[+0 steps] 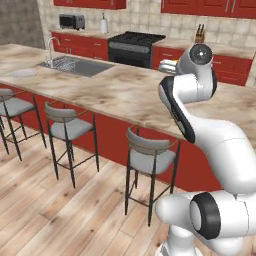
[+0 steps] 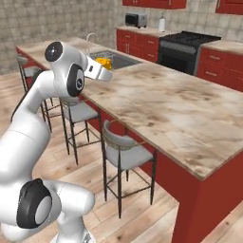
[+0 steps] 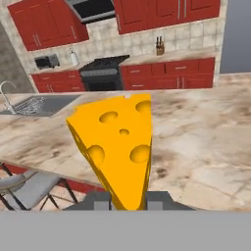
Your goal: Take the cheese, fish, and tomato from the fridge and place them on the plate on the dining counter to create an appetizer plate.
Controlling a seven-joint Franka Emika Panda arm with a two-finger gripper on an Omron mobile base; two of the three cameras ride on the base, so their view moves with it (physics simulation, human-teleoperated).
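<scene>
my claw (image 3: 127, 201) pinches the cheese (image 3: 116, 147) by its narrow tip above the dining counter (image 1: 130, 92); i should carry it level toward the plate (image 1: 22, 73) beside the sink (image 1: 75, 66) before lowering.

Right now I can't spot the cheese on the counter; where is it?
The cheese is clamped in the tool, held above the near edge of the dining counter; in the right base view it shows yellow beside the sink.

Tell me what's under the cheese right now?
The cheese is clamped in the end effector, above the dining counter near its stool-side edge. The wedge itself hides the counter patch directly beneath.
</scene>
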